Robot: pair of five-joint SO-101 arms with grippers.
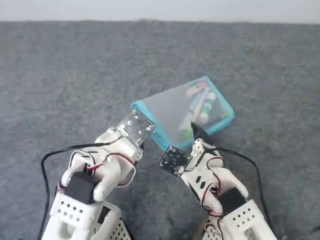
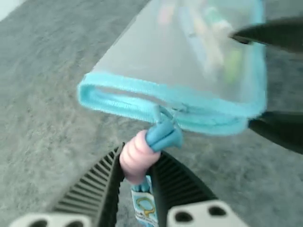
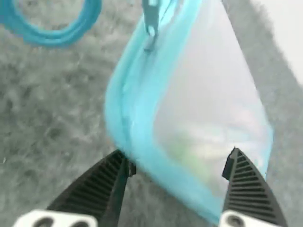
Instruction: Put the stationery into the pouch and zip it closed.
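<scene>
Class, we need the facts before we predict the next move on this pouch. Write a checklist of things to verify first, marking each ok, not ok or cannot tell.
1. Stationery is inside the pouch: ok, it shows through the clear side.
2. Left tool is shut on the zip pull: ok.
3. Zip is fully closed: not ok. The slider sits partway along the edge, with a gap beside it.
4. Right tool braces the pouch firmly: cannot tell. It sits at the pouch's other end.
5. Cables are clear of the pouch: ok.
</scene>
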